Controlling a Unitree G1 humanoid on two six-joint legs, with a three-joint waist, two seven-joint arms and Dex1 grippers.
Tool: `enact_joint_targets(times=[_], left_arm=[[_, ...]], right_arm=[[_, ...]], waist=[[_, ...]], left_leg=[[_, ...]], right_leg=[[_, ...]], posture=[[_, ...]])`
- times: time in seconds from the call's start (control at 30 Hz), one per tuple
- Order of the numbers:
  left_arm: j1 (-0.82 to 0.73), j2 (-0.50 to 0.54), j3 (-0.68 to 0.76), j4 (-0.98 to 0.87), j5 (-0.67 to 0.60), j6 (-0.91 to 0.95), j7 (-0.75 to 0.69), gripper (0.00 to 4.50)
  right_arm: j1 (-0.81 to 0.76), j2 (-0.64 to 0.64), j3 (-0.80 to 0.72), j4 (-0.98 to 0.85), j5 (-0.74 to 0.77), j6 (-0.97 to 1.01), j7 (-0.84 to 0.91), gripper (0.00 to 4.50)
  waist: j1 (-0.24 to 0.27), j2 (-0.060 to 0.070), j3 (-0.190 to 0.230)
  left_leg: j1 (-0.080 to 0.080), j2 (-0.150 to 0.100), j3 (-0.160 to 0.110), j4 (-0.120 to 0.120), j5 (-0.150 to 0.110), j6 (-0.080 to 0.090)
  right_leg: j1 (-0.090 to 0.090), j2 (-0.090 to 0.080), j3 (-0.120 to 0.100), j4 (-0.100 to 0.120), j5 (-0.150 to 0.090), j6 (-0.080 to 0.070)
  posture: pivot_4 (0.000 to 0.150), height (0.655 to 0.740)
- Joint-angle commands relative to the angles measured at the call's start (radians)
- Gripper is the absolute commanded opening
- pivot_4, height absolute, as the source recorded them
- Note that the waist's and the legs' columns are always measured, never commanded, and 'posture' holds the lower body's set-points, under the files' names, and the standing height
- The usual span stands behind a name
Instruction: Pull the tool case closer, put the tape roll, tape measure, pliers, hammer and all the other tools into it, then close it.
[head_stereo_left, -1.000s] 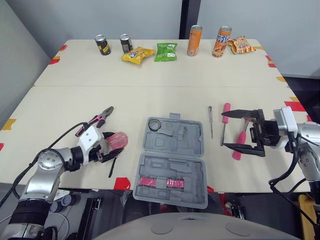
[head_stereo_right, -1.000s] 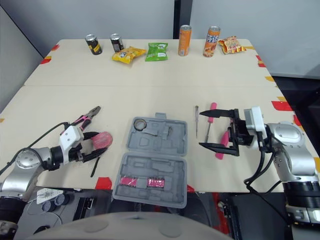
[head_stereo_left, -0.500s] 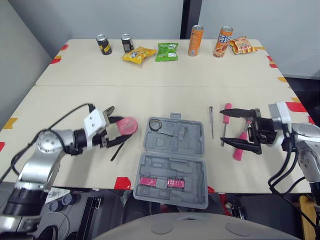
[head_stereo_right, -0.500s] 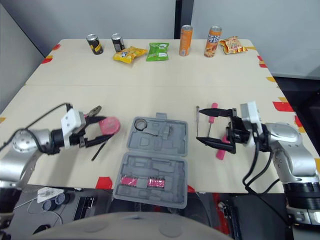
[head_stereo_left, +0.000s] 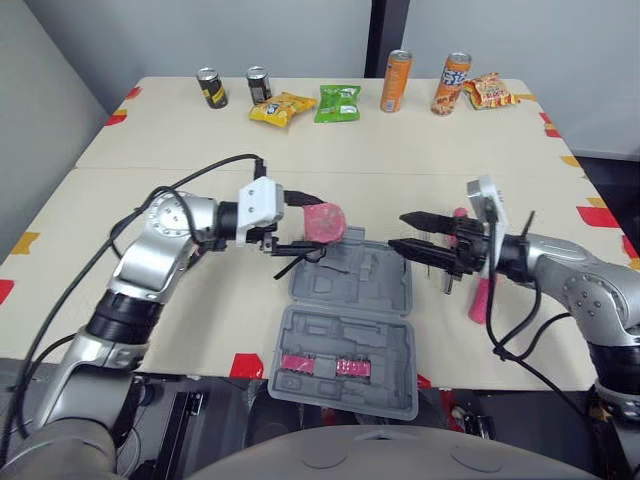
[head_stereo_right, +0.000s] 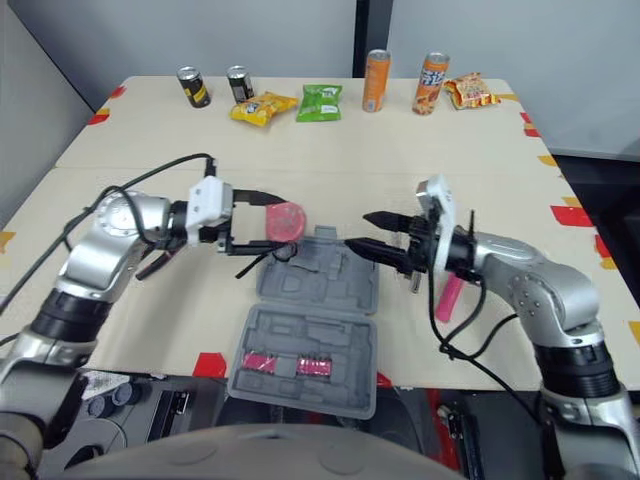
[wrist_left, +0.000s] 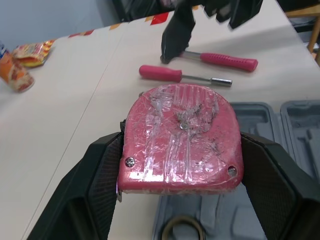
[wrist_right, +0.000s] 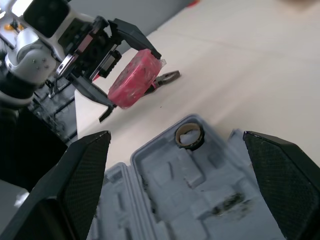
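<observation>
The grey tool case (head_stereo_left: 340, 295) lies open near the table's front edge, with a tape roll (wrist_right: 189, 136) in its far left corner and a pink bit strip (head_stereo_left: 320, 363) in the near half. My left gripper (head_stereo_left: 315, 226) is shut on the pink tape measure (wrist_left: 181, 137), held above the case's far left corner with its black strap (head_stereo_left: 290, 265) dangling. My right gripper (head_stereo_left: 400, 230) is open and empty over the case's far right edge. The pink-handled hammer (head_stereo_left: 477, 295) and a pink screwdriver (wrist_left: 170, 74) lie right of the case. The pliers' nose (wrist_right: 169, 76) shows beyond the tape measure.
Along the table's far edge stand two dark cans (head_stereo_left: 210, 88), two orange cans (head_stereo_left: 396, 81) and several snack bags (head_stereo_left: 336, 102). Red tape marks (head_stereo_left: 245, 366) sit on the table's edges. Bare tabletop lies between the case and the snacks.
My left gripper carried the tape measure from the front left of the table up and right to the case's far left corner. My right gripper moved left from the hammer, still open.
</observation>
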Motion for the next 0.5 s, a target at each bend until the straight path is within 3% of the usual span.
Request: enact_joint_targets(times=[0.03, 0.2, 0.47, 0.5], left_arm=[[-0.046, -0.030, -0.027, 0.059, 0.038, -0.085, -0.012, 3.02], [-0.095, -0.094, -0.058, 0.147, 0.078, -0.161, -0.008, 3.02], [-0.126, -0.149, -0.080, 0.207, 0.103, -0.207, -0.012, 3.02], [-0.126, -0.154, -0.083, 0.209, 0.105, -0.210, -0.010, 3.02]], right_arm=[[-0.048, 0.036, -0.055, 0.015, 0.147, 0.146, -0.124, 4.50], [-0.077, 0.101, -0.093, 0.047, 0.302, 0.270, -0.301, 4.50], [-0.134, 0.208, -0.092, 0.110, 0.462, 0.312, -0.561, 4.50], [-0.140, 0.215, -0.088, 0.114, 0.473, 0.309, -0.580, 4.25]], waist=[[0.005, 0.000, 0.000], [0.030, 0.000, 0.000], [0.039, 0.000, 0.000], [0.040, 0.000, 0.000]], left_leg=[[0.000, 0.000, 0.000, 0.000, 0.000, 0.000], [0.000, 0.000, 0.001, 0.000, 0.000, -0.002], [-0.001, 0.000, 0.001, 0.001, 0.000, -0.004], [-0.001, 0.000, 0.001, 0.001, 0.000, -0.004]], right_leg=[[0.000, 0.000, 0.000, 0.000, 0.000, 0.000], [0.000, 0.000, 0.001, 0.000, 0.000, 0.000], [-0.002, 0.000, 0.002, 0.001, 0.000, 0.000], [-0.002, 0.000, 0.002, 0.001, 0.000, 0.000]], posture=[[0.150, 0.7400], [0.150, 0.7400], [0.150, 0.7400], [0.150, 0.7400]])
